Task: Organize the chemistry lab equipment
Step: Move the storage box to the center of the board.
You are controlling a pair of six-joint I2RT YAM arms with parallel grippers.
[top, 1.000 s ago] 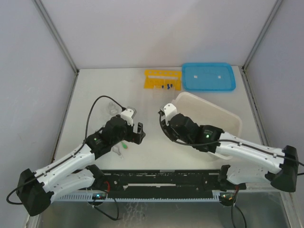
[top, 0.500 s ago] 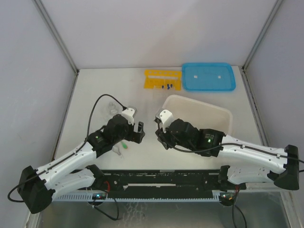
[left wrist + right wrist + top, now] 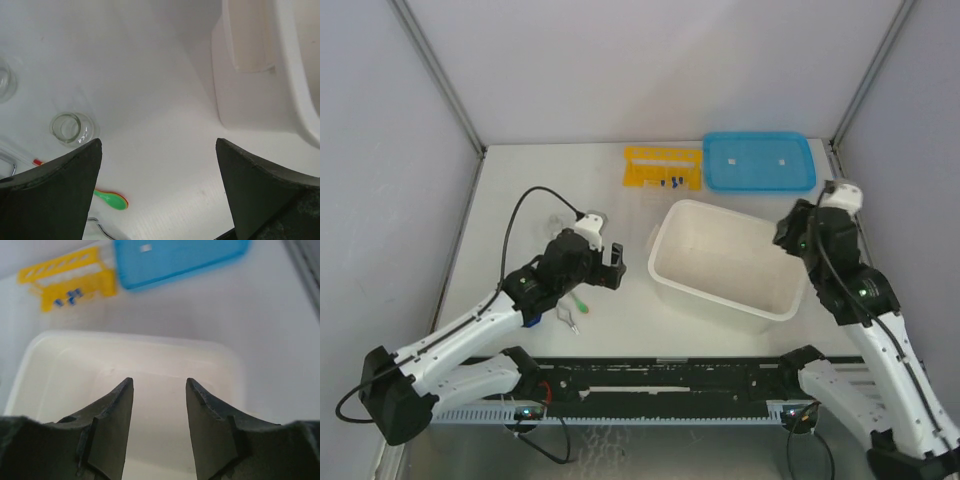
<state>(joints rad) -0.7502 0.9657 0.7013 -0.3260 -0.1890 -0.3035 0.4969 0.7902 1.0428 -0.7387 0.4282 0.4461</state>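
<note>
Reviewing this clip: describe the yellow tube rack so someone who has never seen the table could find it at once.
Start at the big white tub in the middle of the table, then look toward the far edge. Left of the blue lid there, and close beside it, lies the yellow rack. It is the only yellow thing in view, an openwork frame with a few small blue-capped tubes along its near side.
</note>
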